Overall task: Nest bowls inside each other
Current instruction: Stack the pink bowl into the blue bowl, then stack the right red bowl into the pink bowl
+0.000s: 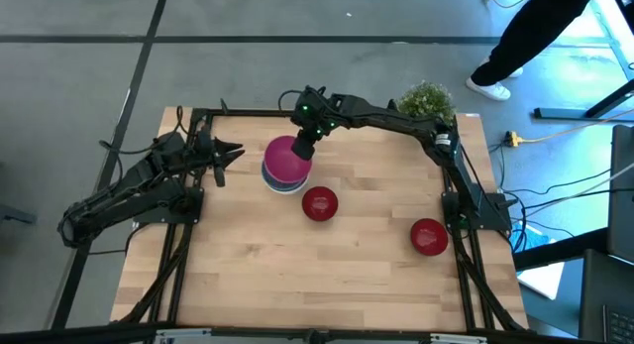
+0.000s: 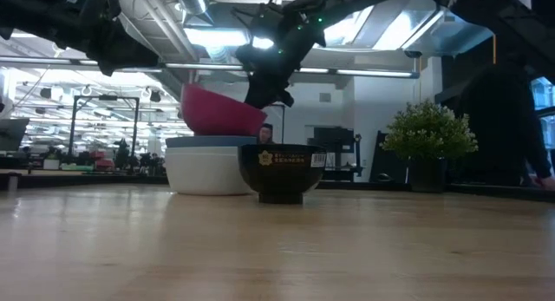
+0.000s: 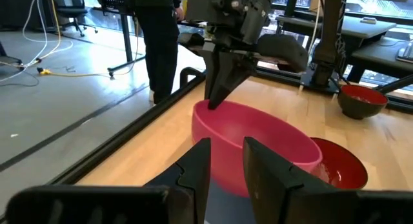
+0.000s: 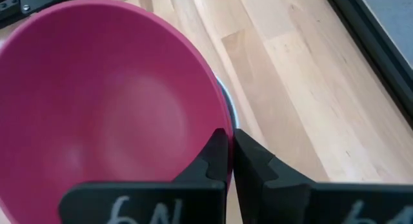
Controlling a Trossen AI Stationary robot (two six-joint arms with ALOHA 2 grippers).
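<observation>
**Pink bowl held by its rim above the stack**

From above, we see the right gripper (image 1: 302,138) at the far edge of the pink bowl (image 1: 287,160), which sits over the blue bowl (image 1: 282,184) near the back of the table (image 1: 248,265). Two dark red bowls lie apart from the stack: one (image 1: 319,203) just beside it, the other (image 1: 429,236) well away toward the right side. The left gripper (image 1: 230,154) waits near the stack, touching nothing.

From table height, the pink bowl (image 2: 221,112) is tilted, with one side raised, and it is not yet seated in the blue bowl (image 2: 208,142) and the white bowl (image 2: 206,171) below it. A dark bowl (image 2: 280,171) stands in front.

In the left wrist view, the left fingers (image 3: 193,175) stand apart and empty. Beyond them, the right fingers are pinched on the far rim of the pink bowl (image 3: 255,150).

In the right wrist view, the right fingers (image 4: 216,156) are clenched on the thin rim, one inside and one outside the wall of the pink bowl (image 4: 103,108).

We judge that this bowl is light, stiff and smooth, probably plastic, so it will not bend but it can slip or swing in such a narrow pinch. The rim is the only good place to hold it; a slow, level lowering should let it center itself.
</observation>
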